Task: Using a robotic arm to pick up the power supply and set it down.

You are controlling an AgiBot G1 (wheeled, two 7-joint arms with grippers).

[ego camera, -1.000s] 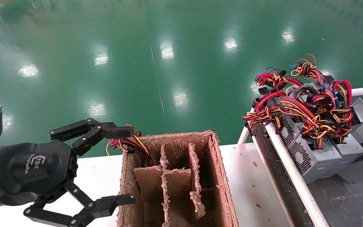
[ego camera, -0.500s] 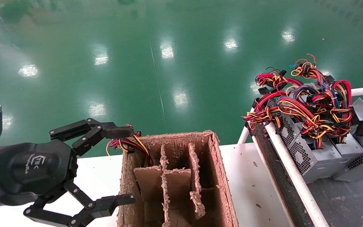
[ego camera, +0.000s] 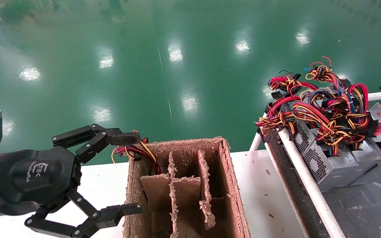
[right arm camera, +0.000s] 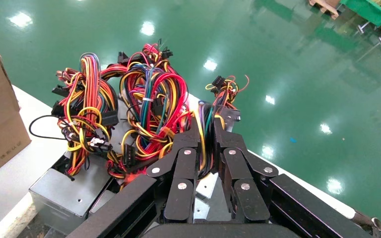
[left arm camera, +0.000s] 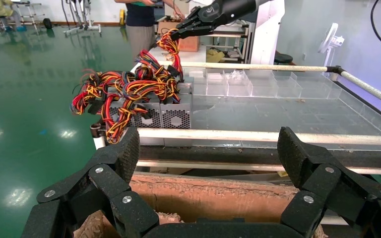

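Observation:
My right gripper [right arm camera: 208, 126] is shut on the red, yellow and black wire bundle [right arm camera: 204, 116] of a grey power supply [right arm camera: 206, 186]. In the head view that power supply [ego camera: 377, 112] shows at the far right edge on the dark bench, next to other supplies; the right gripper itself is outside that view. Seen from the left wrist, the right gripper [left arm camera: 188, 27] holds the wires up above the row. My left gripper [ego camera: 138, 172] stands open at the left side of the cardboard divider box [ego camera: 184, 185], with nothing between its fingers.
Other power supplies [ego camera: 326, 165] with tangled wires [ego camera: 322, 109] lie behind a white rail [ego camera: 306, 185]. More wires [ego camera: 137, 150] stick out of the box's far left compartment. The box stands on a white table [ego camera: 266, 198]. A person [left arm camera: 144, 20] stands in the background.
A power supply with its wires has come in from the right edge and moved left toward the row of supplies. The left gripper has not moved.

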